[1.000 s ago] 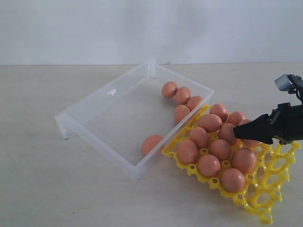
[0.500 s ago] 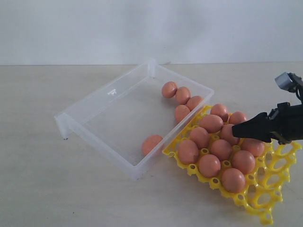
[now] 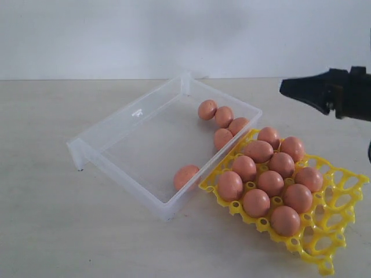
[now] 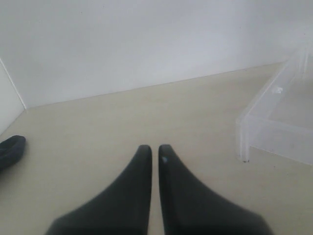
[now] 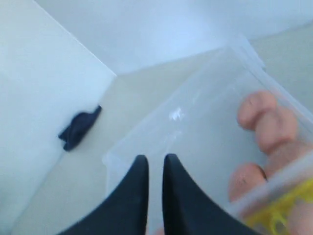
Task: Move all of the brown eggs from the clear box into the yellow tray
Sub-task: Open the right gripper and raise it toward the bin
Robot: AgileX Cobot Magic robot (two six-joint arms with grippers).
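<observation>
The clear box [image 3: 110,130] lies at the centre with several brown eggs [image 3: 224,117] along its right wall and one egg [image 3: 185,176] at its near corner. The yellow tray [image 3: 339,211] touches the box's right side and holds several brown eggs [image 3: 270,183] in its cups. My right gripper [image 3: 284,88] hangs shut and empty, high above the tray's far end. In the right wrist view its tips [image 5: 155,157] point over the box [image 5: 195,122], with eggs [image 5: 266,122] and the tray [image 5: 279,213] beside them. My left gripper [image 4: 152,147] is shut and empty over bare table, near a box corner [image 4: 274,122].
A pale table carries everything, with a white wall behind it. A small dark object [image 4: 10,149] lies on the table to the left of the box and also shows as the dark object [image 5: 78,129] in the right wrist view. The tray's right-hand cups [image 3: 348,185] are open.
My right gripper has lifted from just over the tray's eggs up and back, well above the tray. The eggs it covered now show in their cups. The left arm is unmoved.
</observation>
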